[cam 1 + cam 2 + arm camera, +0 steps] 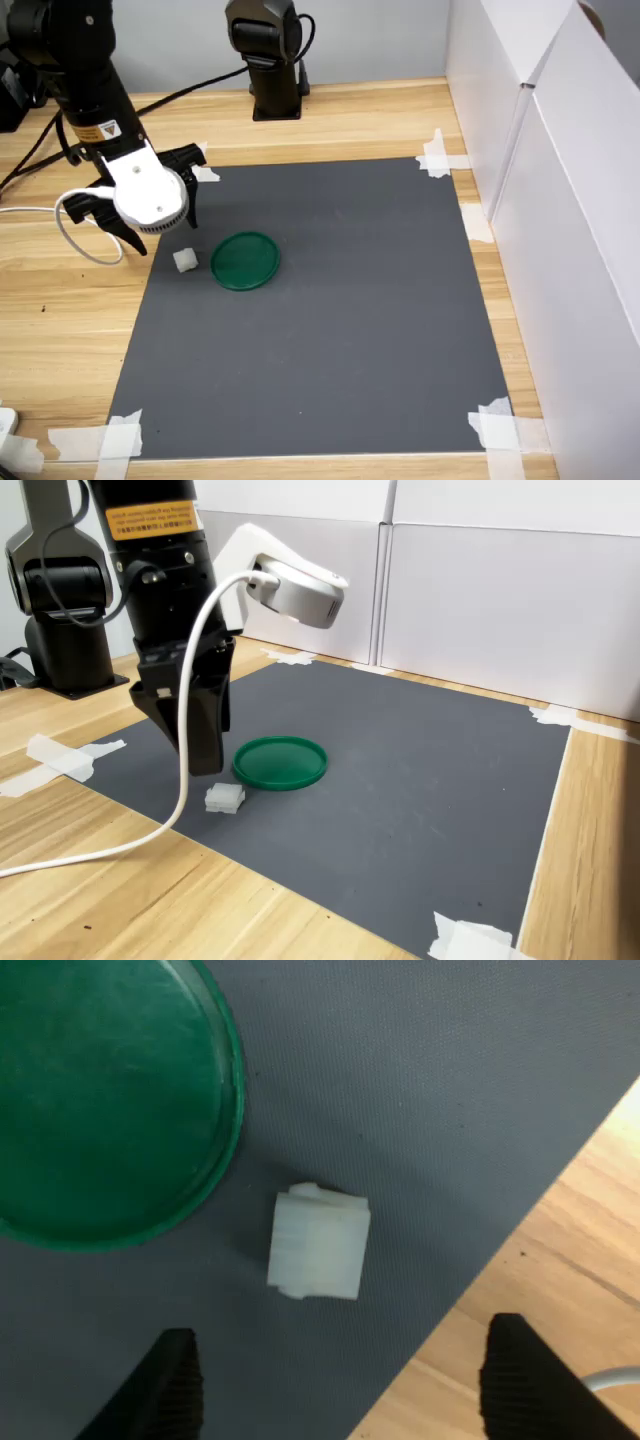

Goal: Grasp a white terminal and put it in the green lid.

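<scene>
The white terminal point(185, 260) point(318, 1243) point(224, 798) is seen lying on the dark grey mat point(330, 310) point(400, 780), just beside the green lid point(245, 260) point(100, 1090) point(280, 762) and apart from its rim; in the first exterior view it is placed on the lid's left side, near the mat's edge where the wooden desk point(70, 330) point(150, 900) begins. Nothing is seen inside the lid. The claw point(150, 222) point(345, 1385) point(200, 750) is held above the terminal with its jaws spread wide. In the wrist view the two black ribbed fingertips point(170, 1380) are seen well apart on either side of the terminal, touching neither it nor the lid. Nothing is held between them. A white cable point(190, 730) is seen hanging from the wrist down onto the desk. White tape strips point(120, 435) are fixed at the mat's corners.
</scene>
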